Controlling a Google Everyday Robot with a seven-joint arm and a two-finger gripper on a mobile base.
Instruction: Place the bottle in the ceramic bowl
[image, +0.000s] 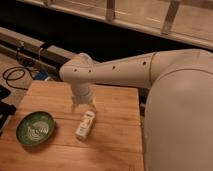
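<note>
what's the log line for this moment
gripper: pointing down at far end of bottle, contact cannot be told | bottle: lying on wooden table | ceramic bowl: empty, apart from bottle

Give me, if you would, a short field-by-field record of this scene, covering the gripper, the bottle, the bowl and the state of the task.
surface: wooden table
bottle: white, lying on the table beside the bowl and apart from it
ceramic bowl: green with a pale swirl inside, nothing in it
gripper: pointing down at the bottle's far end; contact cannot be told
task state: bottle not yet in the bowl
also there: black cable on the floor beyond the table
</note>
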